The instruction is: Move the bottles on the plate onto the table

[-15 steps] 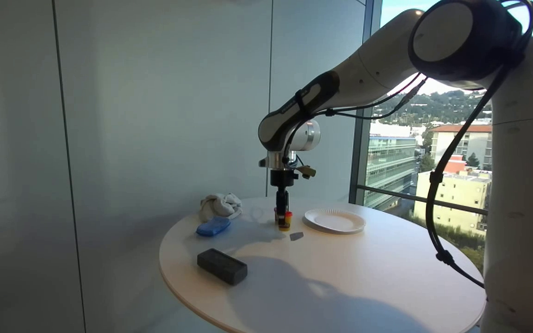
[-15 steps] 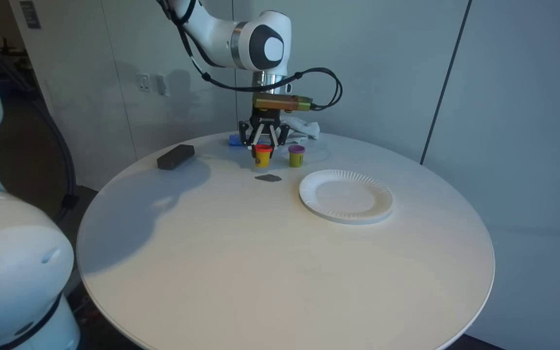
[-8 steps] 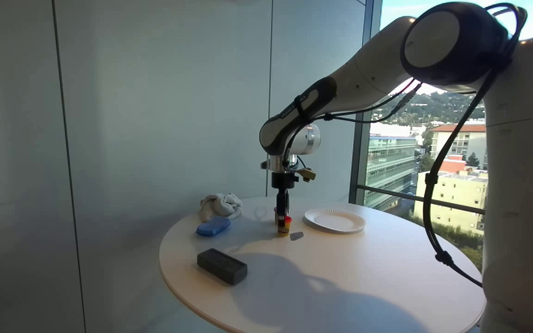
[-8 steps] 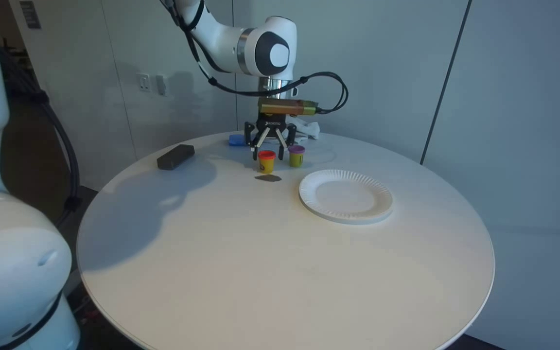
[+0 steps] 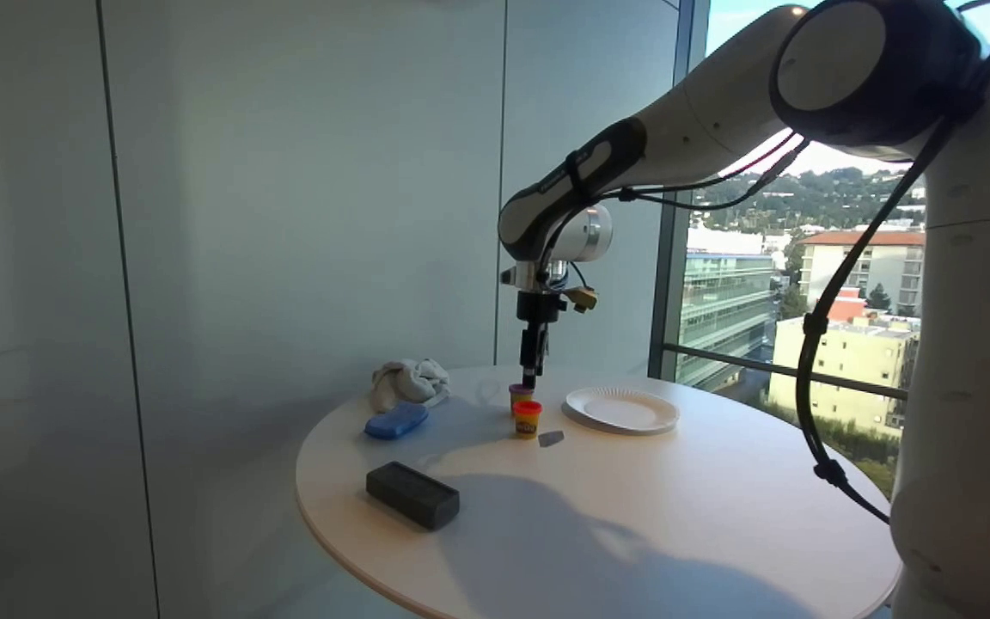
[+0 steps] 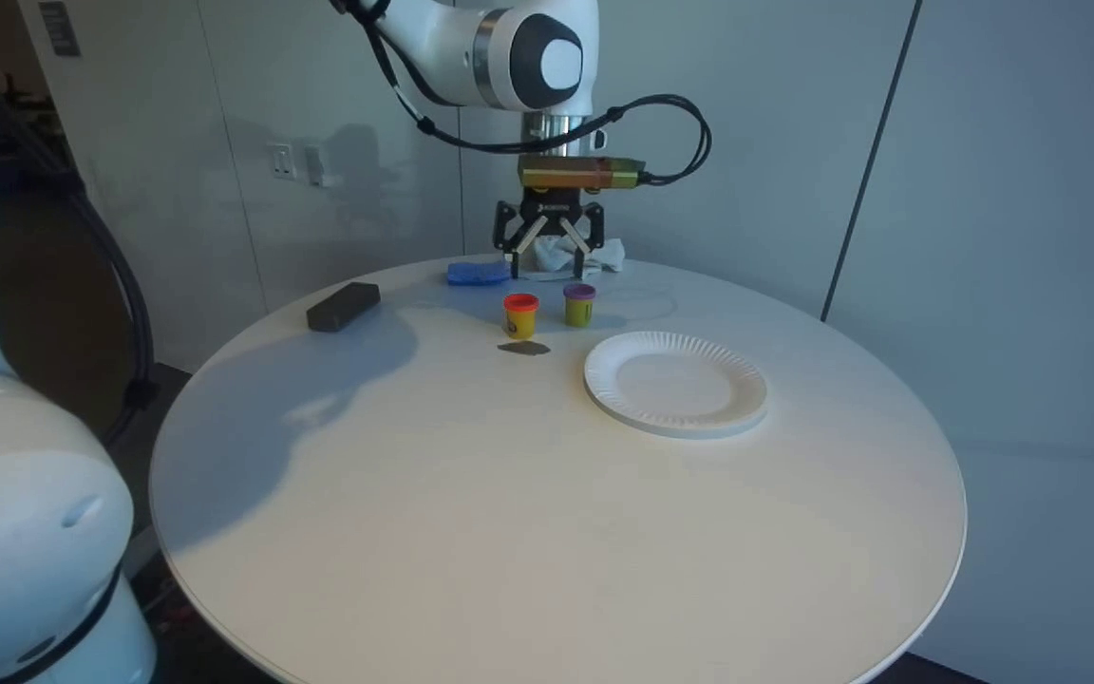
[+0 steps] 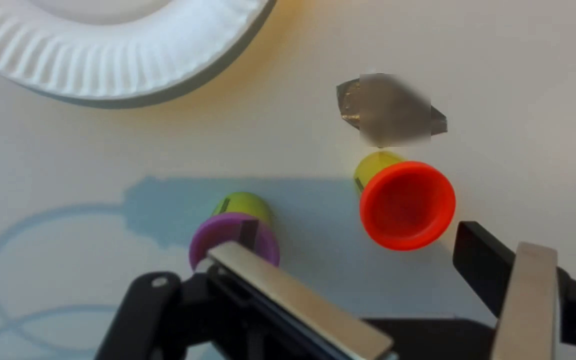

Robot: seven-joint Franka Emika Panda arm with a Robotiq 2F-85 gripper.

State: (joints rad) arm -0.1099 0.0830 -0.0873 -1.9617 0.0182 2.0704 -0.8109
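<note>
"Red-lidded Play-Doh tub [image 6: 520,320]: where does it stand?"

"Upright on the round table [image 6: 547,532], just beside the purple-lidded Play-Doh tub [image 6: 579,309], which is upright too. A strip of tabletop shows between them in the wrist view."

"And the paper plate [image 6: 675,385]?"

"On the same table, near both tubs, closer to the purple-lidded one, its fluted rim facing up."

"How does the gripper [image 6: 547,270] hold its jaws?"

"Wide apart; in an exterior view a crumpled pale cloth [image 6: 607,255] shows behind the gap. The gripper points down near the tubs, and in the wrist view one finger [image 7: 300,298] hides part of the purple lid [image 7: 213,232]. Whether the two touch, the views cannot settle."

"What lies farther out?"

"A flat grey scrap [image 6: 523,348], partly blurred in the wrist view, just beside the red-lidded tub. Well apart from that, near the table's edge, sits a dark oblong block [image 5: 413,496]. A flattish blue item [image 5: 396,421], too indistinct to name, lies just beside the cloth."

"And the arm?"

"The black-and-white Panda arm [image 5: 710,112] slants down to the gripper in both exterior views, black cables [image 6: 425,124] strapped along it. A panelled grey wall [image 6: 746,190] stands behind the table, and in an exterior view a tall window [image 5: 791,284] gives onto buildings [image 5: 847,348] and a wooded hill [image 5: 847,189]."
</note>
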